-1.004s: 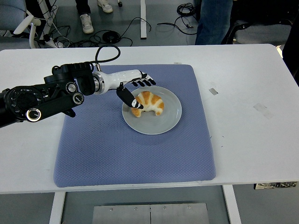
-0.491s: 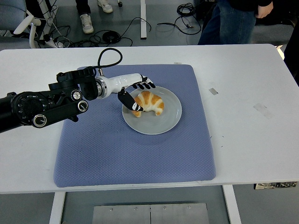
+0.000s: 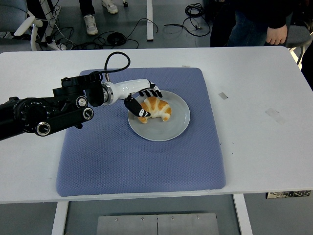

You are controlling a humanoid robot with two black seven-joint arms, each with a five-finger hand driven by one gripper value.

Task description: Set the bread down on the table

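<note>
The left hand point(image 3: 142, 99) has edged closer, fingers now spread around the bread point(image 3: 154, 108) at its nine o'clock, not yet clamped. The bread lies on the plate point(image 3: 171, 129). Grasping is under way; next, the fingers must close firmly before lifting.

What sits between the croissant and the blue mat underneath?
In the head view, a grey plate lies between the croissant and the blue mat; the bread rests on it.

Grey floor point(image 3: 171, 39) beyond the white table point(image 3: 254, 98) — black cables point(image 3: 132, 30), chair base point(image 3: 34, 29), person's legs point(image 3: 239, 24)
</note>
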